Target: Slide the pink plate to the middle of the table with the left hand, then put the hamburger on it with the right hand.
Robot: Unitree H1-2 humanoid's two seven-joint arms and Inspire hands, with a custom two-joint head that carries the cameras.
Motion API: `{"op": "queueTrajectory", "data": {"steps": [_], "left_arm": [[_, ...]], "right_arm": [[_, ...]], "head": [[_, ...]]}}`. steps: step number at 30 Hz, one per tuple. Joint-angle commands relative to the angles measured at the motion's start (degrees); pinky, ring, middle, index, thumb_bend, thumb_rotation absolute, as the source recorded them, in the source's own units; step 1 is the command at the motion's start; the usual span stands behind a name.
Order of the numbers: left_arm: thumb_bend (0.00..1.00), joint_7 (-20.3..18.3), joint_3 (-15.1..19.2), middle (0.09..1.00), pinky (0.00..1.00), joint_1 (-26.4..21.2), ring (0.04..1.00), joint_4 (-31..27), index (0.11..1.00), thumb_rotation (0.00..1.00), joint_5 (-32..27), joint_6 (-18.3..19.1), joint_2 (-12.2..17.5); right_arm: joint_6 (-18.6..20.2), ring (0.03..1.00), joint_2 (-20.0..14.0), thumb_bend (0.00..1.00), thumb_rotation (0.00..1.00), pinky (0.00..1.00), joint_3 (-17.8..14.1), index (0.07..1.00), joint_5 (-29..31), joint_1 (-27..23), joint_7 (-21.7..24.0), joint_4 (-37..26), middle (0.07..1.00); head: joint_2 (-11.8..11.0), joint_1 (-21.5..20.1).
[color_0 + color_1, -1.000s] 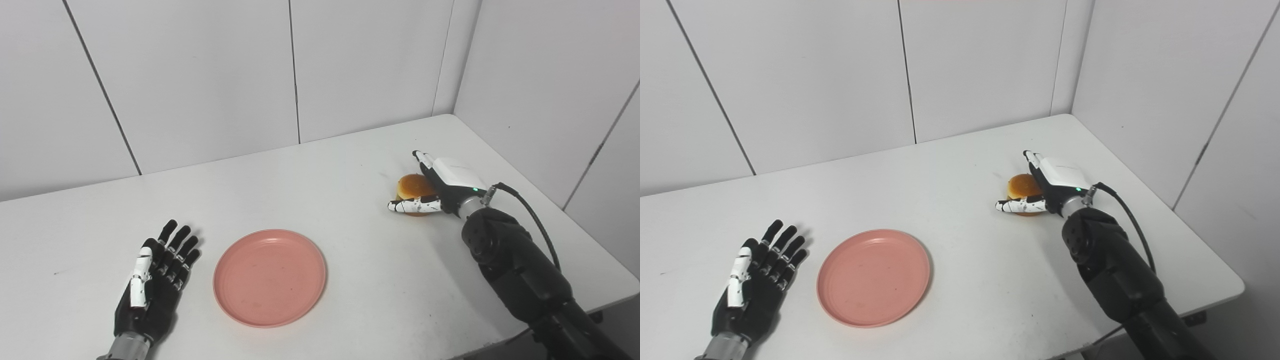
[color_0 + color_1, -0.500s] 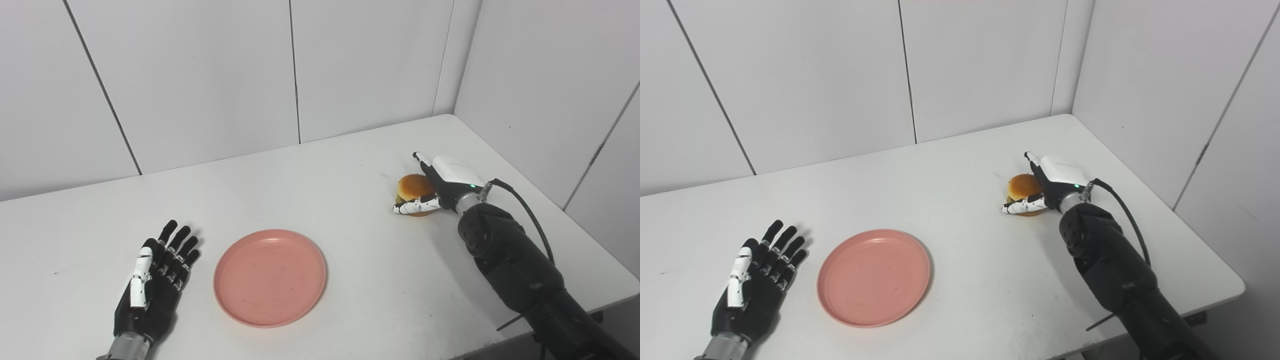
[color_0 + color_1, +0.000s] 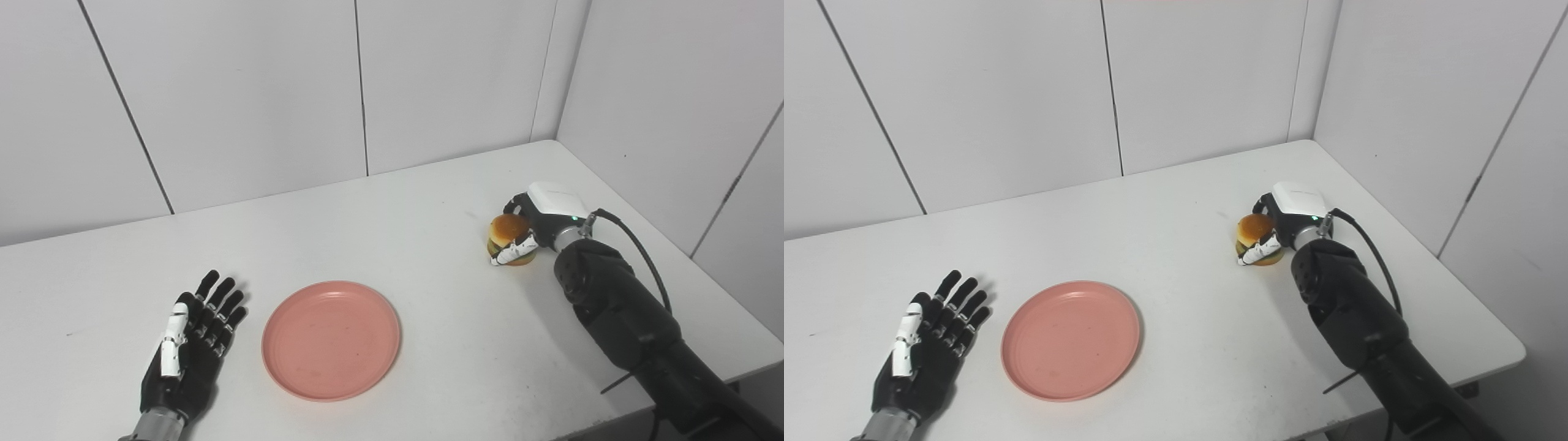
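Left eye view shows you the right hand (image 3: pixel 539 223) with fingers (image 3: pixel 511 252) clamped on the hamburger (image 3: pixel 507 236). Your left hand (image 3: pixel 190 346) lies flat, fingers apart, beside the pink plate (image 3: pixel 331 340) on the desk (image 3: pixel 398 245). No writing is readable.

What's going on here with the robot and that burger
The robot's right hand is closed around a hamburger near the far right of the white table, thumb across its front; whether it has left the tabletop is unclear. The left hand lies flat and open on the table beside the empty pink plate, not touching it. The hamburger is well apart from the plate.
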Motion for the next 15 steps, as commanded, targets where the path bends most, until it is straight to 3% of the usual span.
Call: {"op": "queueTrajectory", "data": {"steps": [1, 4, 10, 15], "left_arm": [[0.37, 0.6, -0.4, 0.954, 0.97, 0.1, 0.953, -0.2, 0.949, 1.0, 0.8, 1.0, 0.1], [0.37, 0.6, -0.5, 0.957, 0.97, 0.1, 0.955, -0.3, 0.952, 1.0, 0.9, 0.9, 0.1], [0.36, 1.2, -0.7, 0.955, 0.96, 0.1, 0.953, -0.5, 0.947, 1.0, 1.3, 1.0, -0.3], [0.35, 2.0, -1.2, 0.944, 0.95, 0.0, 0.943, -0.9, 0.939, 1.0, 2.6, 1.0, -0.9]], "right_arm": [[0.2, 0.319, -0.9, 0.53, 0.15, 0.24, -0.9, 0.492, 0.1, -2.7, -1.6, -1.1, 0.418], [0.6, 0.301, -0.8, 0.51, 0.14, 0.23, -1.2, 0.488, 0.6, -2.5, -1.5, -2.5, 0.398], [0.3, 0.332, -1.3, 0.51, 0.14, 0.25, -2.0, 0.492, 1.1, -2.5, -2.3, -5.6, 0.443], [-0.4, 0.323, -2.0, 0.51, 0.14, 0.25, -3.2, 0.487, 2.1, -2.4, -1.3, -10.7, 0.408]], "head": [[0.0, 0.1], [0.0, 0.3], [0.0, 1.0], [0.1, 2.9]]}}
